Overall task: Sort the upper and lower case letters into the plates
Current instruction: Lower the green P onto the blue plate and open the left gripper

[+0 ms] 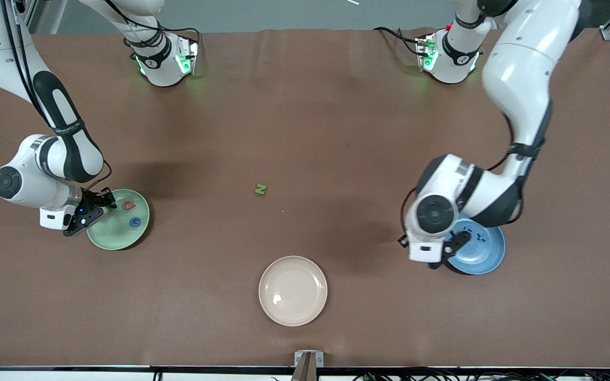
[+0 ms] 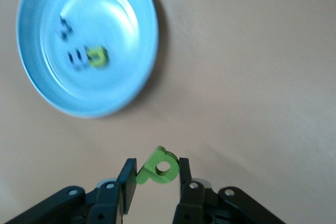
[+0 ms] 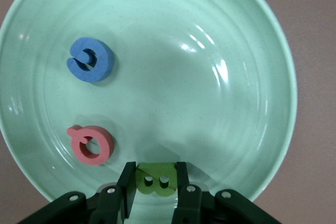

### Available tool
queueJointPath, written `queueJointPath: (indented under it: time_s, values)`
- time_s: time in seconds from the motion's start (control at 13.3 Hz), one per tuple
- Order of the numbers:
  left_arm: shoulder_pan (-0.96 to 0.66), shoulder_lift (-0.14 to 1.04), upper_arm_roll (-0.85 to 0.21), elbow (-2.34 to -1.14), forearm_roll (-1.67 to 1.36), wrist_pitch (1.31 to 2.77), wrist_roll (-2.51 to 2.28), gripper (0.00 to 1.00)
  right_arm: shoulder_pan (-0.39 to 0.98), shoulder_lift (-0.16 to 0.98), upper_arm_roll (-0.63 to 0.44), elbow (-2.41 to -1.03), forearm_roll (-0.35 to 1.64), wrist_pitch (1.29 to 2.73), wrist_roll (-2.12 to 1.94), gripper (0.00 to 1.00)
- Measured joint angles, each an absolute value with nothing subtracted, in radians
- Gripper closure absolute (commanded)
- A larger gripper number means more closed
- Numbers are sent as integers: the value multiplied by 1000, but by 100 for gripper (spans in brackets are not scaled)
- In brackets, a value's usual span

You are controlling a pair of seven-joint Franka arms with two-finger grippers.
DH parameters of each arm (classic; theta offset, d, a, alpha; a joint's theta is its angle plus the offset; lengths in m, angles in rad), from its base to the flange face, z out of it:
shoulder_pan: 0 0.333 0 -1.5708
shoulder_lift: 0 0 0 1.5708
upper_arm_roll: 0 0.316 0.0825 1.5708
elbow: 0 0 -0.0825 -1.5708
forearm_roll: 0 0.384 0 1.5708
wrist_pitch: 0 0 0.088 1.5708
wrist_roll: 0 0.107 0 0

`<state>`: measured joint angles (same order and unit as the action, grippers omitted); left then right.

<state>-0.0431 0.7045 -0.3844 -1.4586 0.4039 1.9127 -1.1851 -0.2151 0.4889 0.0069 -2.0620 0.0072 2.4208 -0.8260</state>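
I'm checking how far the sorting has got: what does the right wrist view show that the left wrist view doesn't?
Only the right wrist view: the mint green plate holding a blue letter and a red letter, with the right gripper shut on a green letter over that plate.

Only the left wrist view: the blue plate holding dark letters and a yellow-green letter, and the left gripper shut on a green P-shaped letter over the table beside that plate.

Both: a gripper holding a green letter at a plate that already holds letters.
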Motion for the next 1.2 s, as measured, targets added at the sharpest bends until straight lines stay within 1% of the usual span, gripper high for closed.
queueJointPath:
  time_s: [0.15,0.23,0.3,0.38,0.53,0.6,0.68,0.83,0.9,1.05,1.2]
  values:
    - [48,647,-384,-1583,404,2010,-1083,99,-215,489,7,-2062,7,2421,-828,74]
    - [90,631,-384,-1621,404,2034,-1026,99,-215,489,7,-2062,7,2421,-828,59]
    - [126,624,-384,-1647,404,2053,-976,97,-215,489,8,-2062,7,2422,-828,15]
    - [149,623,-384,-1666,404,2080,-948,96,-215,489,8,-2062,7,2424,-828,0]
    - [178,623,-384,-1709,404,2164,-926,86,-215,488,10,-2059,7,2426,-828,0]
    - [184,624,-384,-1725,404,2187,-915,74,-214,486,11,-2054,7,2426,-826,1]
    - [190,625,-382,-1734,404,2198,-903,57,-210,480,13,-2046,7,2417,-815,1]
    - [211,626,-380,-1737,404,2203,-881,13,-183,449,19,-2014,8,2337,-733,1]
    - [224,625,-380,-1737,404,2206,-860,0,-157,421,21,-1991,8,2262,-660,1]
    - [236,624,-380,-1733,404,2214,-840,0,-106,361,27,-1956,8,2140,-489,1]
    - [236,610,-385,-1710,404,2211,-839,0,-39,299,33,-1946,9,2060,-298,0]
